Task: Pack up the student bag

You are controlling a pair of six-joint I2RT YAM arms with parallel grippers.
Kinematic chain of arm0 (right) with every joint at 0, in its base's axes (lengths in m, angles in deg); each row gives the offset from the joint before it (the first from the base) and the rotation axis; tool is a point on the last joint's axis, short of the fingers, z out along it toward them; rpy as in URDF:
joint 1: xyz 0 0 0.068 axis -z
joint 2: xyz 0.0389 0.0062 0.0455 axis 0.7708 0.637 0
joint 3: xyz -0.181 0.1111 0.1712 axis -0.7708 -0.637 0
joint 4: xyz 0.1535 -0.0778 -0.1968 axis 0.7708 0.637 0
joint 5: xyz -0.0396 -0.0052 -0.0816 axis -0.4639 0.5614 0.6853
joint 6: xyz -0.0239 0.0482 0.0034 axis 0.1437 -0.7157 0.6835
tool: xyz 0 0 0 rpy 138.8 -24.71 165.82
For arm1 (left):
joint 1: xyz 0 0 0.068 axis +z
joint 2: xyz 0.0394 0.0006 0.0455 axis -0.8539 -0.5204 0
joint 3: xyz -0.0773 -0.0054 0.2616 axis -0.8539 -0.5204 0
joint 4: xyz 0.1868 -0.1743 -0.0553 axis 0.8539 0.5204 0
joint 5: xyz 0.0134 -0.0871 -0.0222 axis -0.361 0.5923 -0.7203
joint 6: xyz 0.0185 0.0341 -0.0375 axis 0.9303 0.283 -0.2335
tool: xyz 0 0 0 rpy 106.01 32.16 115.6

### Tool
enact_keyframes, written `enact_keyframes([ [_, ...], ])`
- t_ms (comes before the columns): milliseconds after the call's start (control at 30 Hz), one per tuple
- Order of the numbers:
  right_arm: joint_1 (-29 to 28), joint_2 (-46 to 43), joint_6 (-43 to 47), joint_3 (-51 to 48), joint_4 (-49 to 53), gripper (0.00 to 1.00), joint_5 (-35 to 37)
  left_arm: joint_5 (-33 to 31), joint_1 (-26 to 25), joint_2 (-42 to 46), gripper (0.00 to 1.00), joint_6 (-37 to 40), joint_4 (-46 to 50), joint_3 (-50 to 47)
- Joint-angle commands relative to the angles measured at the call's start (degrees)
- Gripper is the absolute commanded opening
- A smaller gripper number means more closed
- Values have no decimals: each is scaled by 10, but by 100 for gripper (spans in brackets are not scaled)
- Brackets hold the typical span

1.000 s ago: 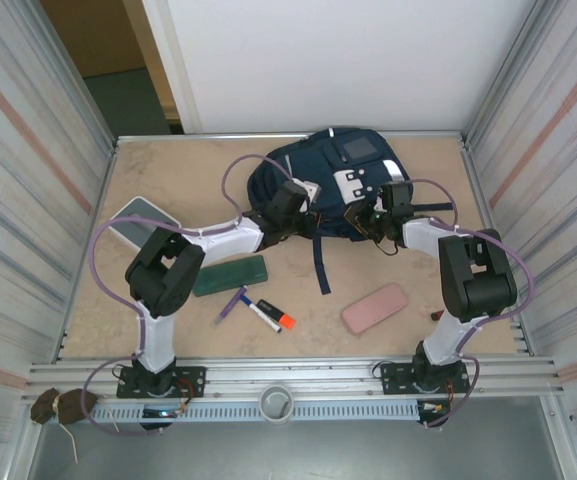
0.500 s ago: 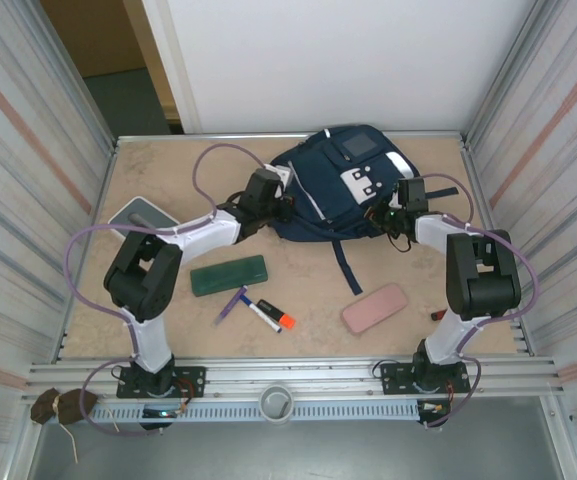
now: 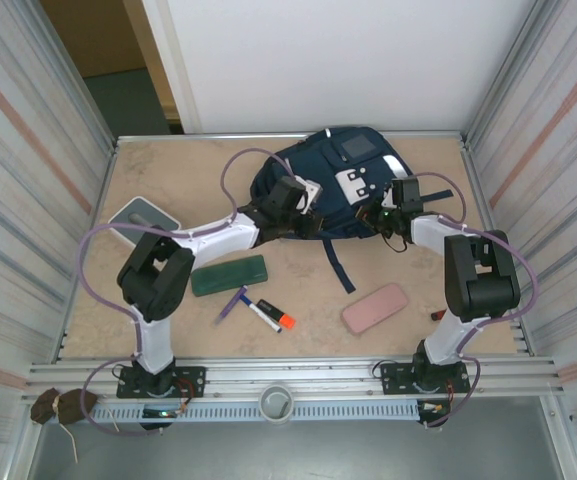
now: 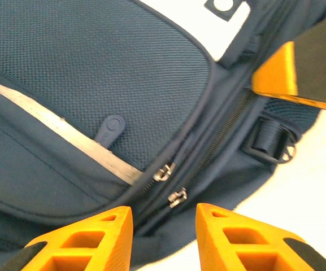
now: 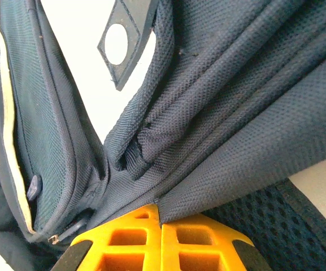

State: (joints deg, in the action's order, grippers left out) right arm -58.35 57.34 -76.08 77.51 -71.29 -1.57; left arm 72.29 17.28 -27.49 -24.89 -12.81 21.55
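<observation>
The navy student bag (image 3: 340,180) lies at the back middle of the table, white patches up, a dark strap trailing toward the front. My left gripper (image 3: 312,220) is at its near left edge, open. In the left wrist view the orange fingers (image 4: 89,237) straddle the bag's seam, with two metal zipper pulls (image 4: 177,197) just beyond the tips. My right gripper (image 3: 383,216) is at the bag's near right edge. Its jaws (image 5: 161,219) are shut on a fold of the bag's fabric (image 5: 225,169).
In front of the bag lie a green pencil case (image 3: 229,275), a purple pen (image 3: 232,303), a marker with an orange cap (image 3: 271,315) and a pink case (image 3: 375,307). A grey-green flat pad (image 3: 141,222) sits at the left. Metal walls close in both sides.
My left gripper has swung right from the bag's left end to its near edge. The bag has shifted a little left, and its strap with it. The right gripper still holds the fabric.
</observation>
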Motion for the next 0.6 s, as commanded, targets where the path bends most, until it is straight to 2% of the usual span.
enact_keyframes([
  [0,-5,-29,32,-9,18,3,6,-4,27,-24,33,2,87,28],
  [267,-12,-33,54,-10,39,4,18,60,51,7,33,-33,38,-97],
  [467,-17,-32,65,-17,51,4,17,57,53,-10,33,-28,30,-138],
  [567,-19,-46,91,-12,71,9,11,55,53,-6,33,-20,26,-147],
])
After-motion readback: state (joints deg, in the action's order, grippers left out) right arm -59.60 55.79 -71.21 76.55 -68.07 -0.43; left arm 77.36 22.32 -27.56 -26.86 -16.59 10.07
